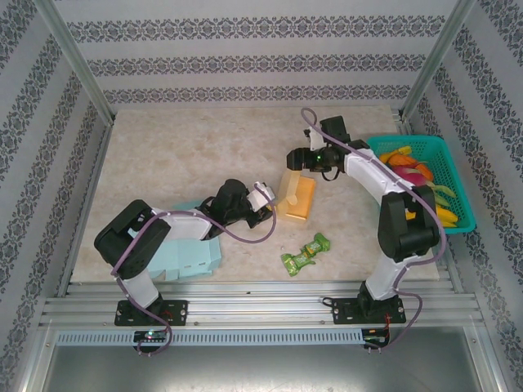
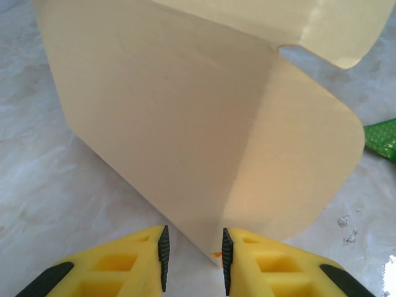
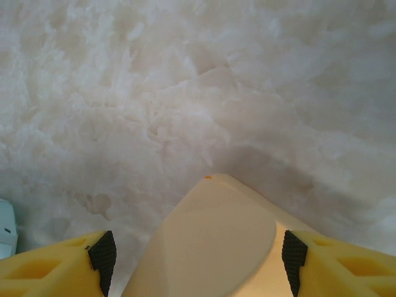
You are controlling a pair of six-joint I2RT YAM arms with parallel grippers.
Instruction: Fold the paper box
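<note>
The paper box (image 1: 299, 200), orange outside and cream inside, lies near the table's middle with one flap standing up at its far left. My left gripper (image 1: 268, 209) sits at the box's near left corner. In the left wrist view the cream panels (image 2: 185, 111) rise close ahead, and the corner dips between the jaws of the left gripper (image 2: 193, 257); it lies against the right pad, and table shows beside the left pad. My right gripper (image 1: 294, 160) hovers over the raised flap (image 3: 216, 247), with its jaws (image 3: 198, 263) wide apart either side and not touching.
A green snack packet (image 1: 306, 254) lies in front of the box. At the right edge stands a teal basket (image 1: 417, 140) full of coloured items. A flat light-blue box (image 1: 189, 253) rests under the left arm. Metal frame posts stand at the back corners.
</note>
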